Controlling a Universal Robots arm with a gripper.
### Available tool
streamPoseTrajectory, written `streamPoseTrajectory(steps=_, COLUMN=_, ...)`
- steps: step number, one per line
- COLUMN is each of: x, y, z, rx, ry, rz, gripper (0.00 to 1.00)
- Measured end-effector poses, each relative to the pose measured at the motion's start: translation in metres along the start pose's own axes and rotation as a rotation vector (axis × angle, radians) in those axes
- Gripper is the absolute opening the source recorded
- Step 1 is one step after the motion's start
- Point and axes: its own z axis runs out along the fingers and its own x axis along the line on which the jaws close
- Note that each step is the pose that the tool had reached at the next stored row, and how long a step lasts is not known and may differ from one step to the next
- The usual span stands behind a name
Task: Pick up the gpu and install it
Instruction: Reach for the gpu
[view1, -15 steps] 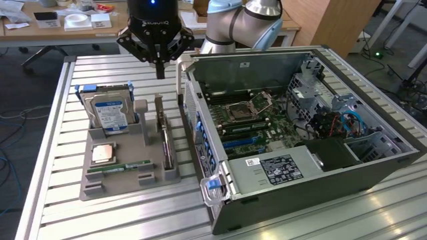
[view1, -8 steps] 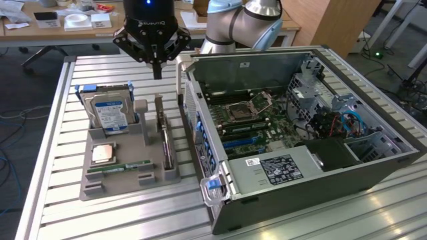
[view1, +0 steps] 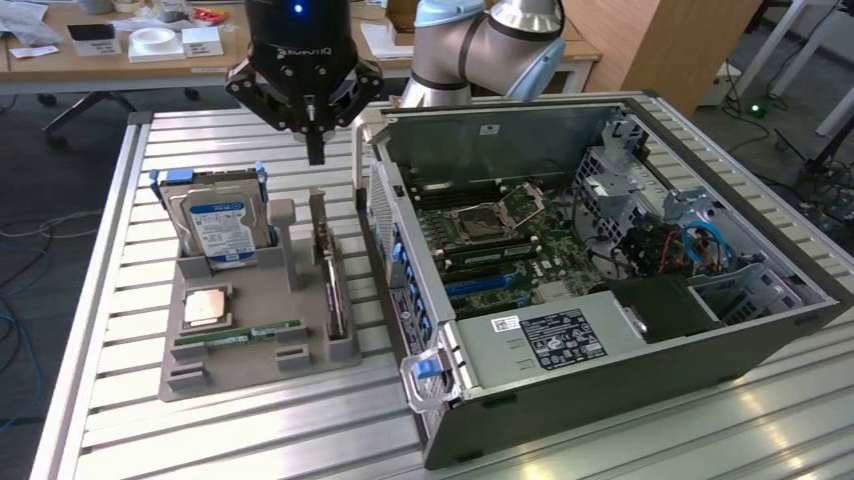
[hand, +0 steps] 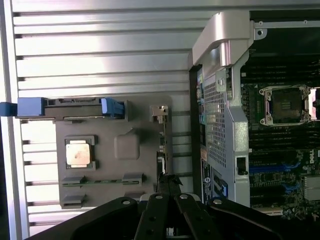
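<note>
1. Closest to me, the slatted metal tabletop (view1: 200, 430) carries a grey holder (view1: 274, 290) (hand: 107, 165). Its moulded pockets look meant to keep each part in a fixed, known spot.
2. In the holder's front rows, a green memory stick (view1: 240, 333) (hand: 102, 181) lies flat in a long groove. Just behind it, a processor chip (view1: 204, 307) (hand: 79, 152) sits flat in a square recess.
3. Further back, a blue-labelled hard drive (view1: 220, 230) (hand: 70, 107) stands upright in its pocket, with blue rails on both sides.
4. The graphics card (view1: 328, 275) (hand: 161, 145) stands on its long edge in a narrow slot on the side of the holder nearest the computer. It hasn't been lifted. I'd say it is stood that way so its free top edge can be taken from above.
5. The pincer (view1: 316, 150) (hand: 170, 181) hangs over the card, clear of its top edge. Its fingers are pressed together and it is gripping nothing. From the wrist, the tips line up with the card's thin edge.
6. Just beside the holder, the computer case (view1: 601, 390) (hand: 220, 100) lies on its side with its panel off. I think this lets parts go straight down into it. Inside, the motherboard (view1: 521, 240) shows an empty processor socket (view1: 487, 222) (hand: 286, 104) and bare blue slots (view1: 487, 285). No card is fitted.
</note>
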Motion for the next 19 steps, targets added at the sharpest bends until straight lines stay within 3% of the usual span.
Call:
streamPoseTrajectory(steps=12, x=-0.002, y=-0.0254, z=-0.0011, rx=0.0, ry=0.0, rz=0.0, gripper=0.11)
streamPoseTrajectory(steps=19, x=-0.002, y=-0.0277, z=-0.0012, rx=0.0003, ry=0.0, rz=0.0, gripper=0.11)
